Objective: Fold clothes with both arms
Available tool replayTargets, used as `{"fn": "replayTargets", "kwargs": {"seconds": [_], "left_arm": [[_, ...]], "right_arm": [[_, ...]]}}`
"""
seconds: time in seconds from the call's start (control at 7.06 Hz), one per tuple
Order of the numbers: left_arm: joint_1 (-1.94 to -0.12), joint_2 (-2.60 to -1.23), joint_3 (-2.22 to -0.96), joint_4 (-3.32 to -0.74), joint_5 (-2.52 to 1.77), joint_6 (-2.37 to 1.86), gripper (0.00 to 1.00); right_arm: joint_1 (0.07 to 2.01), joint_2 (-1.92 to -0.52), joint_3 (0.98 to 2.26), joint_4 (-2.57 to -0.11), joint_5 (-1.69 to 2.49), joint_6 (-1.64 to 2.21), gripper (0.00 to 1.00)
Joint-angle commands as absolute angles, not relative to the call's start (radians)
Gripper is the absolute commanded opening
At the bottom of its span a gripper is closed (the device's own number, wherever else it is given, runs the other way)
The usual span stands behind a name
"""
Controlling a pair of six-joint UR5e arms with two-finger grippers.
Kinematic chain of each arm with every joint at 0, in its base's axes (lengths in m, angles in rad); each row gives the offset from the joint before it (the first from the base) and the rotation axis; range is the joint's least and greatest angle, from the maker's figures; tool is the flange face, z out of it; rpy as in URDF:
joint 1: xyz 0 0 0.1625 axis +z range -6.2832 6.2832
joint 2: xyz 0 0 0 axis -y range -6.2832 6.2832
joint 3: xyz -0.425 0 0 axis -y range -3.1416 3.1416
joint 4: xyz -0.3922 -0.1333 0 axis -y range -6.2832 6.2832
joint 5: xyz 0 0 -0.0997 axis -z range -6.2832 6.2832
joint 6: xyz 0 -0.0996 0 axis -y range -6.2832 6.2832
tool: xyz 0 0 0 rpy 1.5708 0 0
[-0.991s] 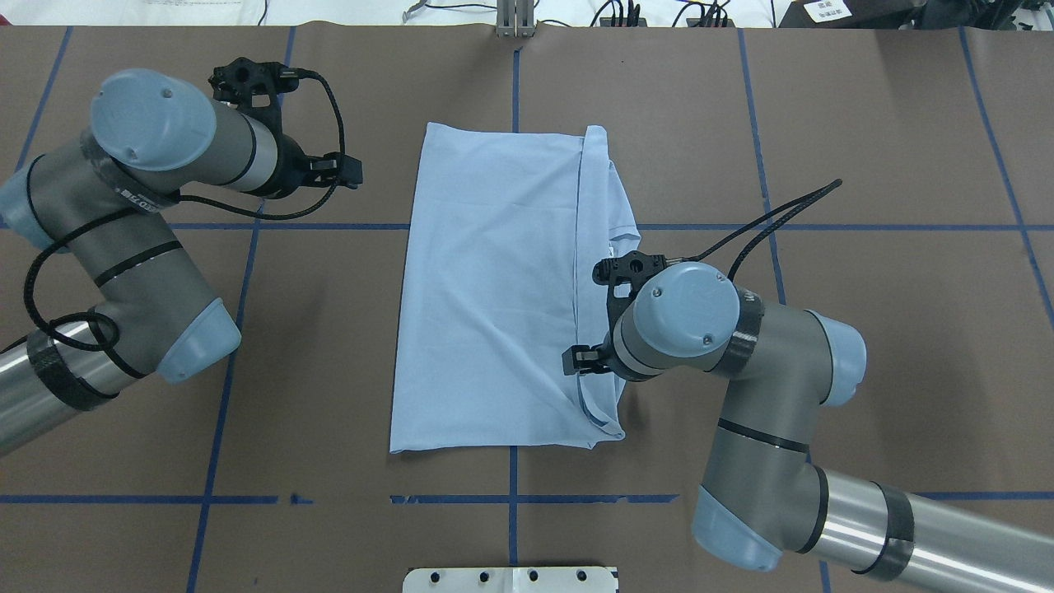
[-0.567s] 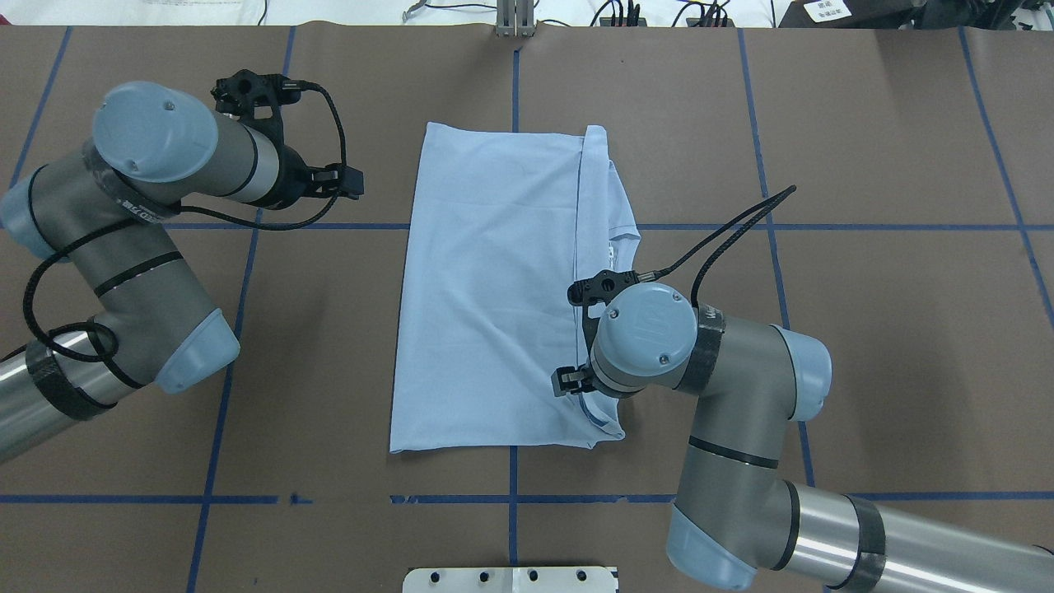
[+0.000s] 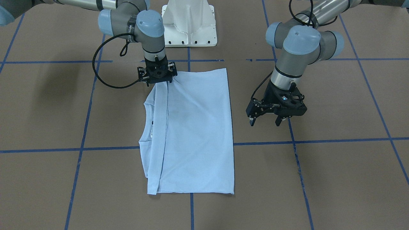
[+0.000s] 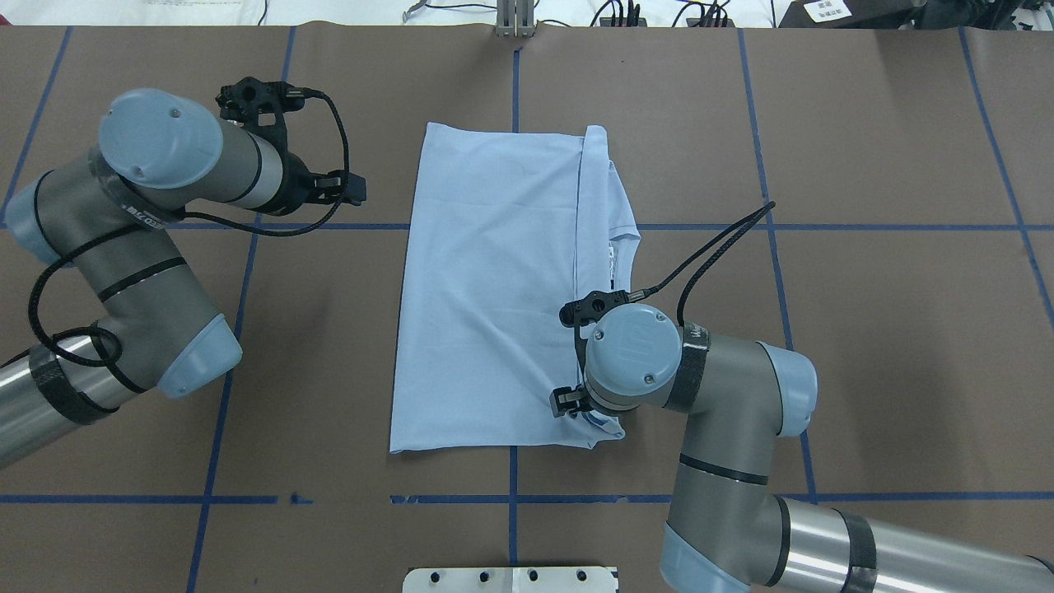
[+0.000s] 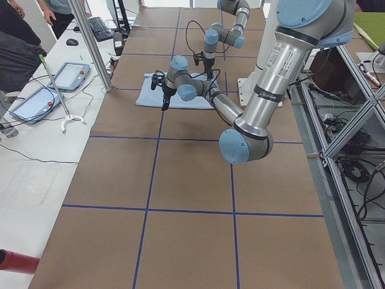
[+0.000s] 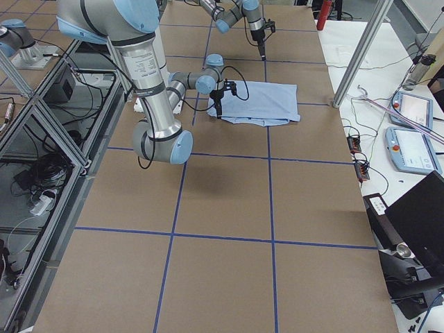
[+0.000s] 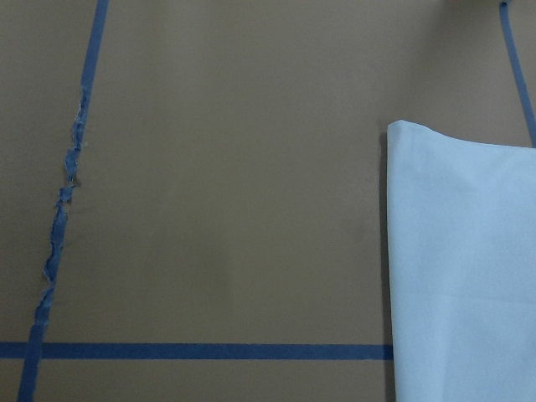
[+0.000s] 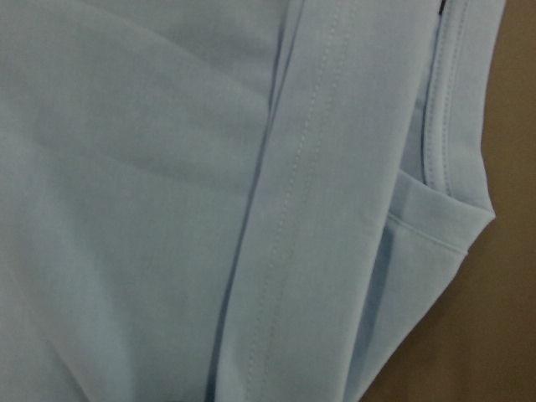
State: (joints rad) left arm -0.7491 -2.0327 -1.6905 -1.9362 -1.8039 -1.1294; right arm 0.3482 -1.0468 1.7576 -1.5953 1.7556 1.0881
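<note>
Toward bench's robot-side edge, my R end effector (image 3: 157, 81) sits at T-shirt (image 3: 195, 127) corner, grip unclear; L end effector (image 3: 264, 122) spread. Next, I reckon: both pinch, fold.

At the overhead view's lower centre, the wrist of the right arm (image 4: 634, 354) is covering the right hand (image 4: 568, 401); its grip is reading unclear. The right wrist view's edges are cutting off the T-shirt (image 8: 167, 209) on three sides.
</note>
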Motion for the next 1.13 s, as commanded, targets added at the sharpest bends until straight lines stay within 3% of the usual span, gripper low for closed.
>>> {"fn": "replayTargets", "kwargs": {"seconds": [0.0, 0.99], "left_arm": [[-0.733, -2.034, -1.69, -1.943, -1.804, -1.158, 1.0], [-0.695, -2.037, -1.69, -1.95, -1.801, -1.209, 1.0]], "right_arm": [[0.344, -1.046, 1.758, -1.644, 1.759, 1.085, 1.0], [0.37, -1.063, 1.813, -1.793, 1.753, 1.023, 1.0]]}}
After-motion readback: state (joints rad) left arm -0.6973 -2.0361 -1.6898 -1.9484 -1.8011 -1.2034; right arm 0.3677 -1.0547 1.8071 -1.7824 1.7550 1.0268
